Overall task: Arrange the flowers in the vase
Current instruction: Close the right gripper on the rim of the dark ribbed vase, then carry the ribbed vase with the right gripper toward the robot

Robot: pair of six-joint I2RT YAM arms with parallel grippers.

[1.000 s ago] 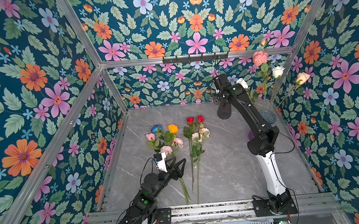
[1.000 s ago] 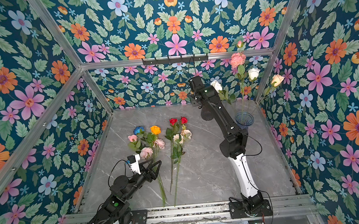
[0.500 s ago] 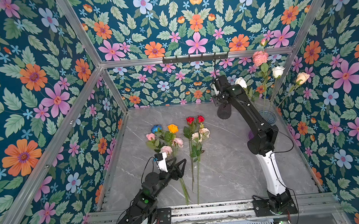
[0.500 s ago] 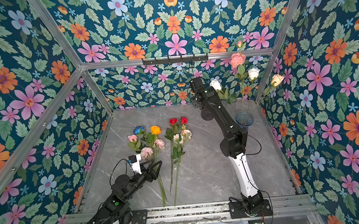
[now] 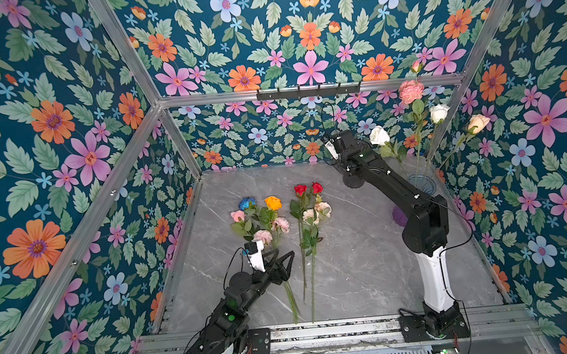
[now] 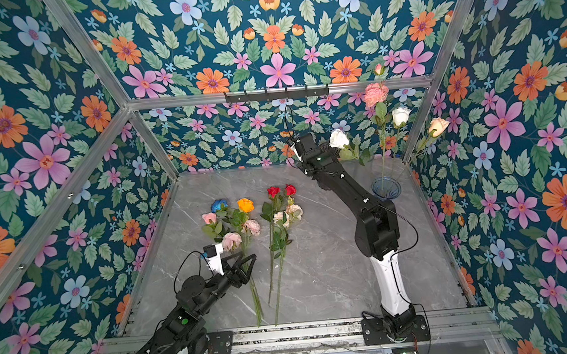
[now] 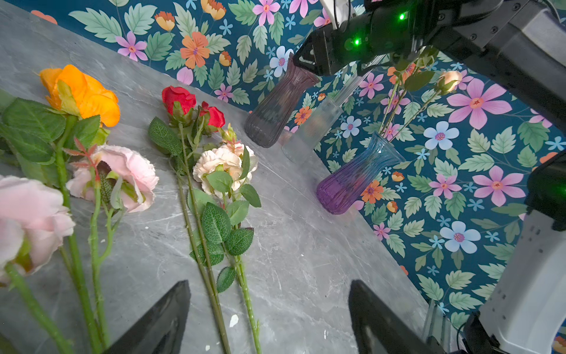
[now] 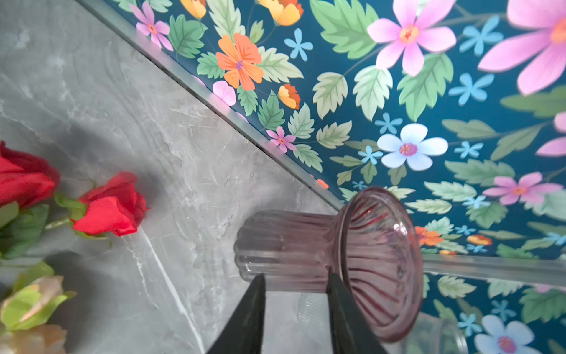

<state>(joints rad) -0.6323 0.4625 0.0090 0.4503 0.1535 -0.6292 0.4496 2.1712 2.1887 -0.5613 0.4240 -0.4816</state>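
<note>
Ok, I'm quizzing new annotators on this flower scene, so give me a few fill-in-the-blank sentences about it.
The left end effector is ___.
___ red roses lie on the table.
The left wrist view shows ___ vases.
The flower-holding vase is purple below and ___ above.
Missing words: open; two; three; blue.

Both top views hang high at six o'clock above my two bases, looking steeply down across the whole marble table (image 5: 352, 276) toward twelve. My left wrist camera sits low at seven, facing two o'clock; my right one hovers closer near one. Both wrist views share the red roses (image 7: 179, 96)
</note>
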